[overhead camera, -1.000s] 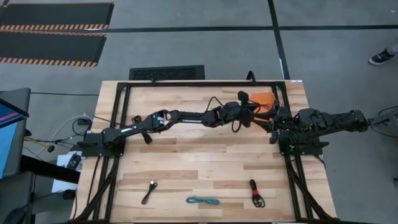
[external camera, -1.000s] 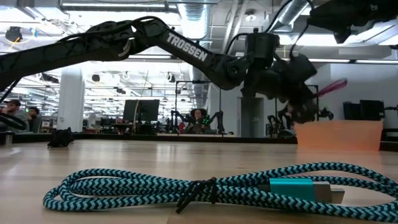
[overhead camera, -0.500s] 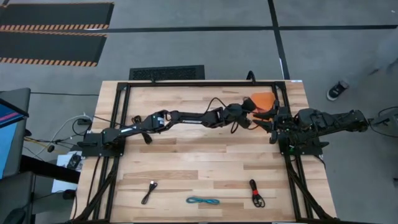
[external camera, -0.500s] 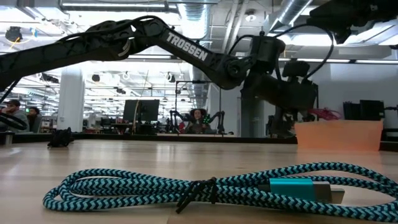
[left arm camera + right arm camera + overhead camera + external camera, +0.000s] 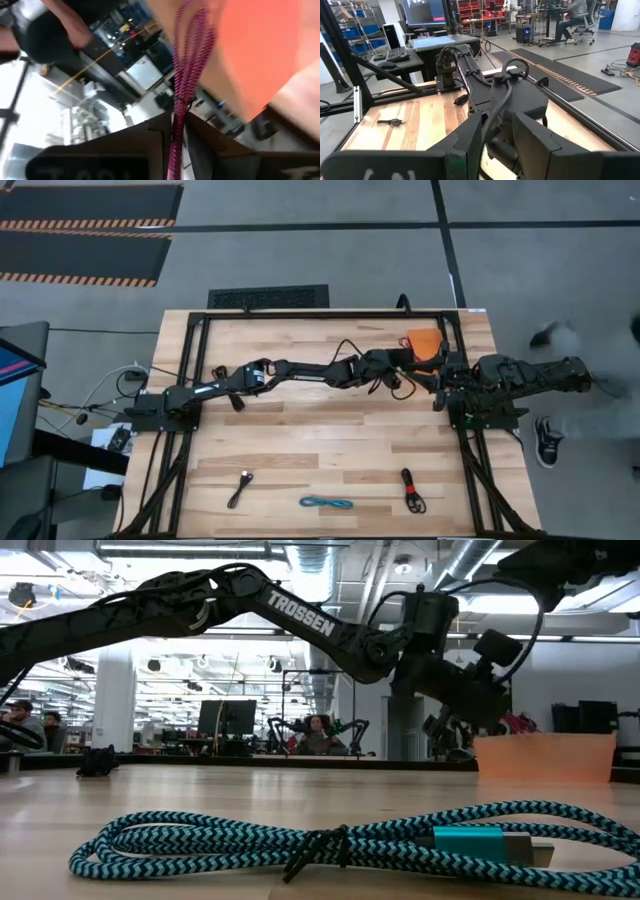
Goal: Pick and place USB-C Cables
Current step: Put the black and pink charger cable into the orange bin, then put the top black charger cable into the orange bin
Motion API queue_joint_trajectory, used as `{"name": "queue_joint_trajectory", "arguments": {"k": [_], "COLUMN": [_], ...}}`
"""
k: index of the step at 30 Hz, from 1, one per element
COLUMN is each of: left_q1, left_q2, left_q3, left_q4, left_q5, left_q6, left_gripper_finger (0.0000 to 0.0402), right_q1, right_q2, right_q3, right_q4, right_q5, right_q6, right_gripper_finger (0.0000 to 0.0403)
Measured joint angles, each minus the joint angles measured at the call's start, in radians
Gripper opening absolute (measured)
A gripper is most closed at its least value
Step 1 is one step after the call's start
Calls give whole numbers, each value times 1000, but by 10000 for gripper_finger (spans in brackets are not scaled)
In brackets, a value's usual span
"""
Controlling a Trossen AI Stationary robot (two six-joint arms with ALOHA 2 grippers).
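My left arm reaches across the table to the flat orange tray (image 5: 428, 340) at the far right. My left gripper (image 5: 403, 367) is beside the tray, shut on the magenta-red cable (image 5: 187, 65), which shows over the tray's rim (image 5: 512, 723) in the low view. Three cables lie flat near the near edge: black-grey (image 5: 240, 488), teal (image 5: 327, 503) and black with red (image 5: 412, 492). My right gripper (image 5: 437, 383) waits just right of the tray, fingers slightly apart, touching nothing. My left gripper pinches the magenta-red bundle between its two fingers, which lie either side of its strands (image 5: 176, 125). The bundle runs straight out past the fingertips toward the orange tray (image 5: 260, 50), lifted off the table. I cannot tell whether its free end touches the tray.
The right arm (image 5: 520, 375) lies close to the tray's right side. The table frame's black rails (image 5: 330, 313) run along the far edge and both sides. Bare wood spans the middle of the table (image 5: 320, 430). A person's shoe (image 5: 545, 440) is on the floor beyond the right edge.
My left gripper has drifted slightly toward the near edge beside the tray and tipped. The magenta-red cable first stuck up and out above the tray and has swung down to the tray's rim. The gripper stays shut on it. A person has walked past on the right.
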Motion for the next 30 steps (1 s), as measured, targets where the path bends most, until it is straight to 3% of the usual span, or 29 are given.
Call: {"name": "queue_joint_trajectory", "arguments": {"k": [9, 15, 24, 30], "left_q1": [0, 0, 0, -16], "left_q2": [1, 1, 1, 1], "left_q3": [1, 0, 1, 1], "left_q4": [52, 54, 73, 244], "left_q5": [68, 83, 77, -44], "left_q6": [64, 35, -129, -460], "left_gripper_finger": [53, 87, 176, 217], "right_q1": [0, 0, 0, 0], "right_q2": [0, 0, 0, 0], "right_q3": [0, 0, 0, 0], "right_q4": [0, 0, -2, -14], "right_q5": [0, 1, 1, 1], "right_q6": [0, 0, 0, 0], "right_gripper_finger": [136, 136, 136, 136]}}
